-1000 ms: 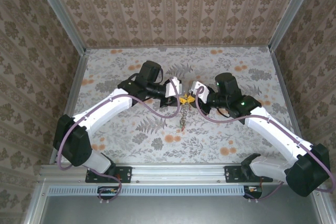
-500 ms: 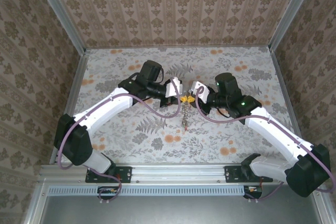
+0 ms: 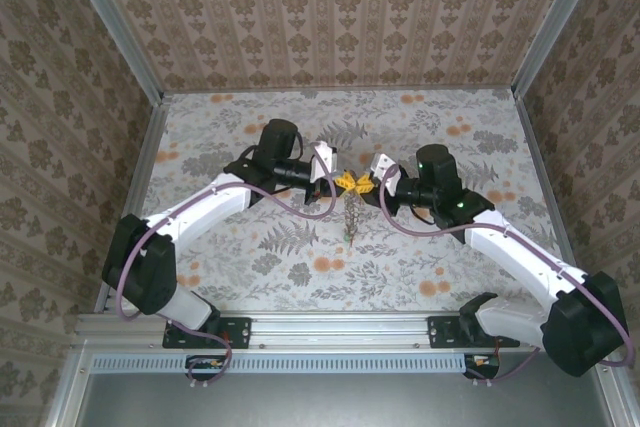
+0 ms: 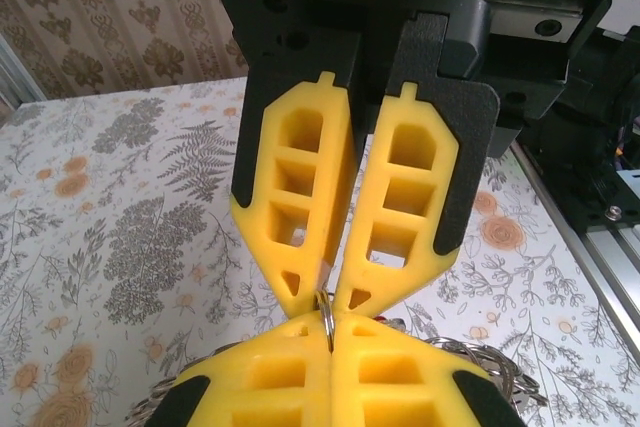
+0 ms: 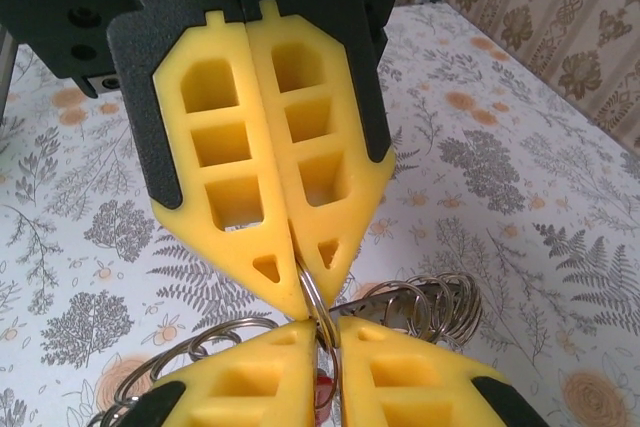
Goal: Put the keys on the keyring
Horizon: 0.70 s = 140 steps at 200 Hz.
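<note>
1. The left gripper [image 3: 343, 181] and the right gripper [image 3: 364, 185] meet tip to tip above the middle of the desk [image 3: 300, 277]. The keyring [image 3: 351, 219] dangles from that meeting point as a short strand of chain.
2. Over the last second the left gripper has gone from slightly parted to fully clenched. The right wrist view shows its jaws pressed together on a thin wire loop of the keyring, with coils of chain spilling out on both sides just below.
3. The right gripper was clamped tight a second ago and has only now begun to ease. In the left wrist view its jaws stand in a narrow V with the same wire loop between the tips. The view is too tight there, so I cannot tell whether it still bites the wire or merely brackets it.
4. Both wrists have also crept a little away from the bases, and the hanging chain has travelled with them.
5. This reads as a handover: the left takes the hold so that the right can let go.
6. The task looks to be still in preparation, with the keys not yet being threaded.
7. The risk is a thin wire held by one pinch. If the right lets go before that pinch is firm, the loop may twist or slip.
</note>
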Each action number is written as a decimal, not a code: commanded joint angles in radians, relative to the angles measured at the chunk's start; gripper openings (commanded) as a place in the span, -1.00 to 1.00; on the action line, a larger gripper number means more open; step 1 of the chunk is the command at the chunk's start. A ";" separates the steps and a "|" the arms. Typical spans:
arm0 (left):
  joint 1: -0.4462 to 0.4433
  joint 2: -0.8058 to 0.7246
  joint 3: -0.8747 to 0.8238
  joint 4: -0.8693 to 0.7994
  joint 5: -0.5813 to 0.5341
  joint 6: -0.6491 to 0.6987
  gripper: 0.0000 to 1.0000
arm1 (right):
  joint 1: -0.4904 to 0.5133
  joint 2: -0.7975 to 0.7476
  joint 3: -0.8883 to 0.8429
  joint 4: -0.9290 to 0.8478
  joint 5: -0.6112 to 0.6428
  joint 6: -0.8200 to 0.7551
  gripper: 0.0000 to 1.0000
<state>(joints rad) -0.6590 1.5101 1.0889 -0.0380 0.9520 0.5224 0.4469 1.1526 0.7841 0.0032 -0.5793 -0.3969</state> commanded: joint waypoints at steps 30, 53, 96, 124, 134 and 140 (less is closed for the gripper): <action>-0.007 -0.045 -0.020 0.188 0.158 -0.091 -1.00 | -0.022 0.019 -0.015 0.084 -0.059 0.043 -0.71; -0.007 -0.048 -0.028 0.215 0.178 -0.103 -1.00 | -0.025 0.024 -0.014 0.093 -0.059 0.048 -0.80; -0.008 -0.059 0.015 0.009 0.091 0.026 -0.85 | -0.022 0.016 0.039 -0.016 -0.037 0.012 -1.00; -0.013 -0.054 0.063 -0.186 -0.037 0.149 -0.56 | -0.008 0.001 0.088 -0.134 0.007 -0.054 -1.00; -0.016 -0.048 0.082 -0.231 -0.067 0.170 -0.52 | -0.001 -0.003 0.103 -0.168 0.016 -0.071 -1.00; -0.015 -0.044 0.093 -0.254 -0.078 0.179 -0.49 | 0.002 -0.005 0.111 -0.185 0.023 -0.079 -1.00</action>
<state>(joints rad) -0.6678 1.4933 1.1168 -0.1215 0.9337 0.5873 0.4358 1.1587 0.8238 -0.0875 -0.6003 -0.4133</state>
